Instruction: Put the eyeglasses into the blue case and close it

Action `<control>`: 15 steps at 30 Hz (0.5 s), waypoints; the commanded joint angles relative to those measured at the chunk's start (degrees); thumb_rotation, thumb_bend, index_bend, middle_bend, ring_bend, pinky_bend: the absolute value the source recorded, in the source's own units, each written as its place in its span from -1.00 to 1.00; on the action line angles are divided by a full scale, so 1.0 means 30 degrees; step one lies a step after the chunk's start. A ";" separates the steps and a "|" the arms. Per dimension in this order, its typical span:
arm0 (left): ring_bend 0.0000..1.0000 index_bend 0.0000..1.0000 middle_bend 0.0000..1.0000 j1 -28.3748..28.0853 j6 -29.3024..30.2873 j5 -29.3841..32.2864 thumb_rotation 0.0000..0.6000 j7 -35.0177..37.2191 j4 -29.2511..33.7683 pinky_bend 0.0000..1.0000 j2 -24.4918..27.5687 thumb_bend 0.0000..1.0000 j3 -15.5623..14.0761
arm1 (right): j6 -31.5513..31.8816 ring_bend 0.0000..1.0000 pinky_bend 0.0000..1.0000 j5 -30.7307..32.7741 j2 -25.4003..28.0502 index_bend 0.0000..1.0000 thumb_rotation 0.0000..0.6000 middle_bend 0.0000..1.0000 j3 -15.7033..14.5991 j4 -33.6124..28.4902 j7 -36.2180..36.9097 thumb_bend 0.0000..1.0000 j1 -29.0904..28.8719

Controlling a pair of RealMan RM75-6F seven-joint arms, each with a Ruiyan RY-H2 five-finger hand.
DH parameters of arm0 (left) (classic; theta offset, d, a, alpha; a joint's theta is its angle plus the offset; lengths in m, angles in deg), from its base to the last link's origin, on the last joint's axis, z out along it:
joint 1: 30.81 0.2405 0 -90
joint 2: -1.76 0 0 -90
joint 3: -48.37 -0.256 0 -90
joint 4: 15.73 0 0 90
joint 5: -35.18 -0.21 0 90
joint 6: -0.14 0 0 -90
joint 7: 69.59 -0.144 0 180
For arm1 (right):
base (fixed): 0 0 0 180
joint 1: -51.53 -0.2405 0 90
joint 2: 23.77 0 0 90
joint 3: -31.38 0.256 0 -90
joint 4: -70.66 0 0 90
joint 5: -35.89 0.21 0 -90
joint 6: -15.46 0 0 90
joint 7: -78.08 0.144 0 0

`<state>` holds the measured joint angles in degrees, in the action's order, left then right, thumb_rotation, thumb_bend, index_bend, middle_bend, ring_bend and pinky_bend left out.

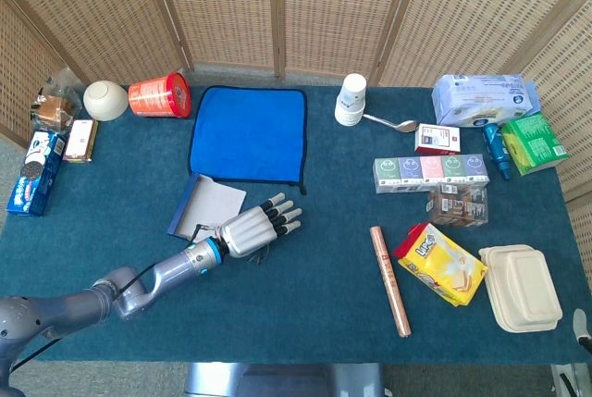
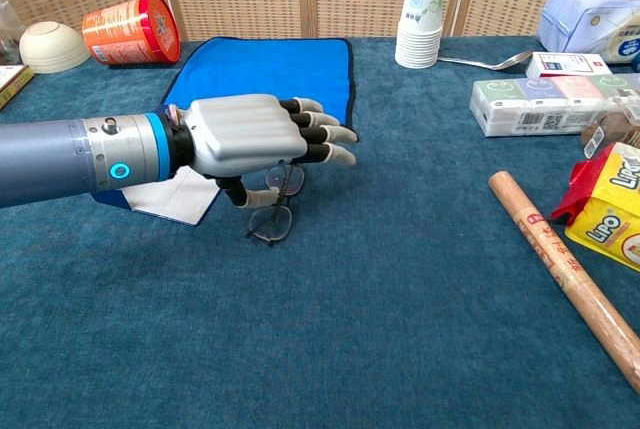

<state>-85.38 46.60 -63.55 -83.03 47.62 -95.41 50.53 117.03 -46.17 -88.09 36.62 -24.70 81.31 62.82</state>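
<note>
Open felt (image 2: 330,329) right of eyeglasses (image 2: 271,221)

Setting: staged indoor test station, likely a lab.
Surface: table (image 1: 305,295) covered in teal cloth.
Backdrop: woven folding screens (image 1: 333,8) enclosing the rear.
Props: snack packets (image 1: 440,264), paper cups (image 2: 421,17), tissue pack (image 1: 485,97) laid out.

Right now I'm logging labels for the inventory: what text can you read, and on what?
"Lino", or close to it: yellow snack bag.
Red print down the brown roll: too small.
Barcoded box row, red can, tissue pack, green packet, cookie pack: blurred.
</note>
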 commanded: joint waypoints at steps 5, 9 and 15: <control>-1.00 -0.86 -1.00 -0.0203 -0.0076 0.0738 1.00 0.0234 0.0359 -1.00 -0.0484 -0.24 0.0328 | -0.0005 -1.00 -0.90 0.0011 -0.0021 -1.00 1.00 -0.93 0.0035 0.0154 0.0203 -0.24 0.0109; -1.00 -0.85 -1.00 -0.0355 -0.0240 0.1286 1.00 0.0160 0.0586 -1.00 -0.0773 -0.24 0.0660 | 0.0018 -1.00 -0.90 0.0015 -0.0061 -1.00 1.00 -0.93 0.0048 0.0233 0.0324 -0.24 0.0181; -1.00 -0.72 -1.00 -0.0446 -0.0540 0.1966 1.00 0.0117 0.1795 -1.00 0.0032 -0.24 0.0823 | 0.0186 -1.00 -0.90 -0.0036 -0.0091 -1.00 1.00 -0.93 0.0067 0.0340 0.0484 -0.24 0.0354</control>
<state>-86.70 45.51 -58.48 -83.22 51.59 -96.47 52.92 117.57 -46.28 -88.36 36.81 -23.70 82.74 63.86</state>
